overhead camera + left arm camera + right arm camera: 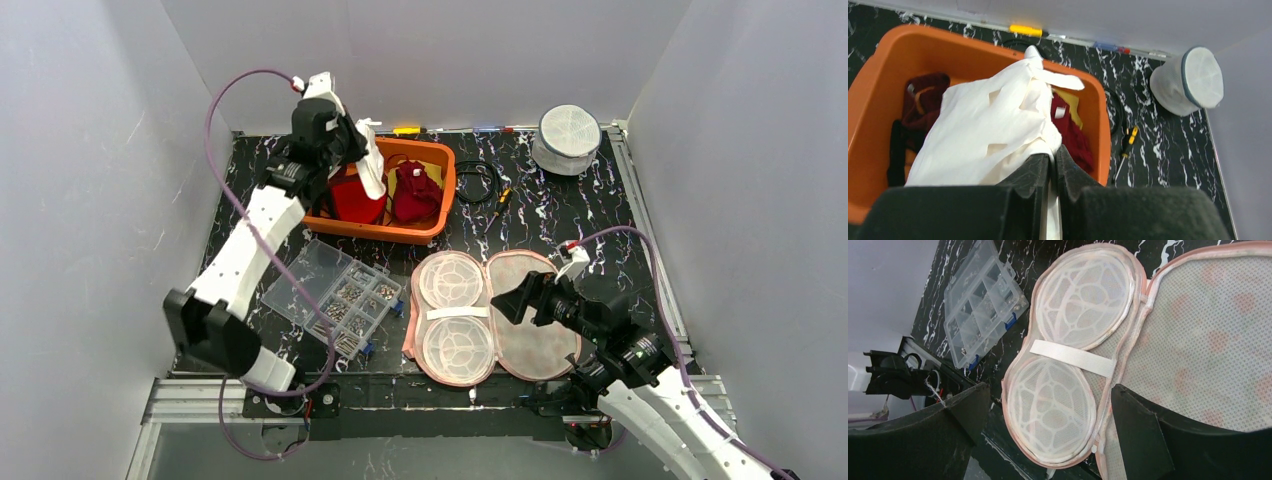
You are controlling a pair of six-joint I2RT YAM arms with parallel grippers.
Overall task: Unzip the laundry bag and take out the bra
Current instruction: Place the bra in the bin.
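Observation:
The pink mesh laundry bag (540,335) lies unzipped and spread flat at the front middle of the table, its two domed cup frames (455,315) facing up; it also shows in the right wrist view (1068,310). My left gripper (358,140) is shut on the white bra (372,168) and holds it above the orange basket (447,190). In the left wrist view the bra (993,125) hangs from the closed gripper (1053,156) over the basket (1100,120). My right gripper (510,300) is open and empty, hovering over the open bag (1050,390).
Dark red clothes (415,195) lie in the basket. A clear compartment box (335,295) sits left of the bag. A round white mesh bag (568,135) stands at the back right. A black cable (478,180) and a yellow screwdriver (500,200) lie right of the basket.

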